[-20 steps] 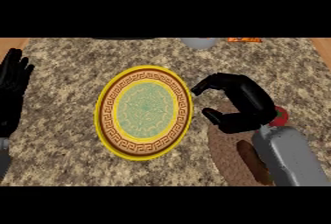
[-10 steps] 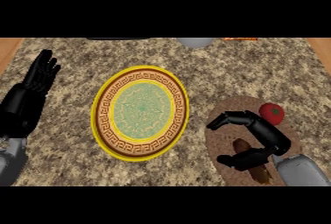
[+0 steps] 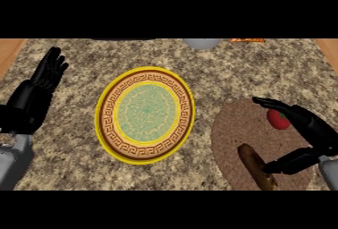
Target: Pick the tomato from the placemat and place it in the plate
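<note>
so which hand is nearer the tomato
Right. The right hand is open right beside the tomato on the placemat, while the left hand rests open to the left of the plate.

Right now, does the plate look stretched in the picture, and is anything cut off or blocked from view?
Head view: the round plate looks taller than wide; the right hand overlaps the tomato's right side on the placemat; a grey thing and an orange thing are cut off at the counter's far edge.

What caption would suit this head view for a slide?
Right hand open beside the tomato on the placemat; plate bare, left hand resting.
</note>
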